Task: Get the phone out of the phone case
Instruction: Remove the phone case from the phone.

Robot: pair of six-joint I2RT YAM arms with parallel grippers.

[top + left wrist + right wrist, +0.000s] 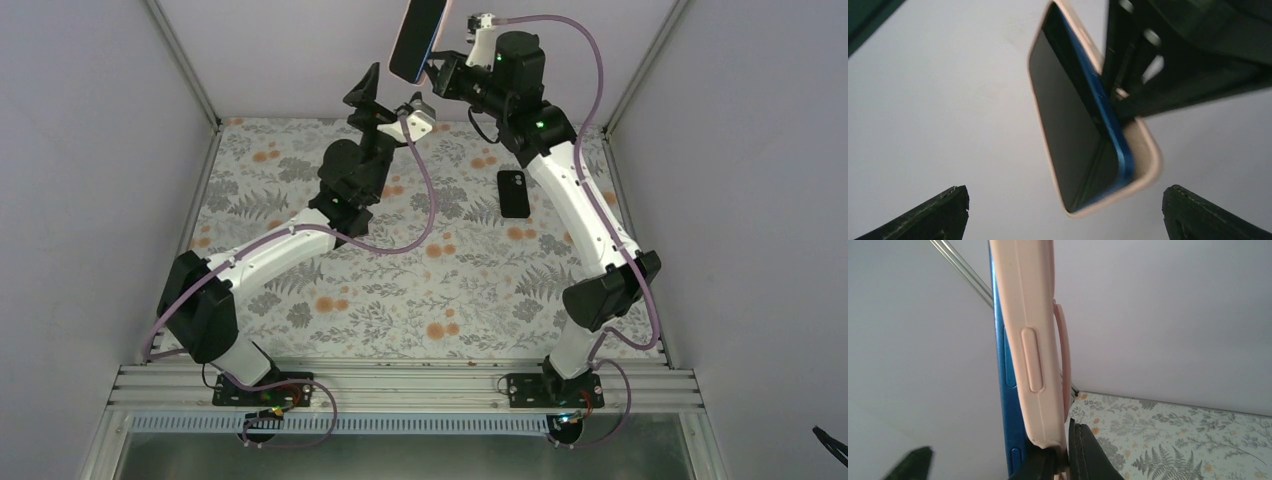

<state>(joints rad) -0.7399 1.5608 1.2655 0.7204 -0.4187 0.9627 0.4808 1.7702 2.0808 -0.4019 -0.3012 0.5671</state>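
Currently the right gripper (pixel 441 68) is raised high above the far edge of the floral table (pixel 400 290). It is clamped on the pale pink phone case (pixel 1034 315). Its black fingers (pixel 1087 456) pinch a thin pink part at the back of the case, though which part cannot be told. The blue phone (pixel 1000 390) is still in the case, with its dark screen on the side away from those fingers. Along one long edge the blue side of the phone stands clear of the case lip. The left gripper (pixel 1066 215) is just below and to the left of the right gripper, with its jaws spread wide. In its wrist view, the lower corner of the cased phone hangs above the gap between its two dark fingertips (pixel 945 212) and touches neither. A black phone-shaped slab (pixel 514 193) lies flat on the table, well below the right gripper and beside that arm's white forearm. Neither gripper touches it.
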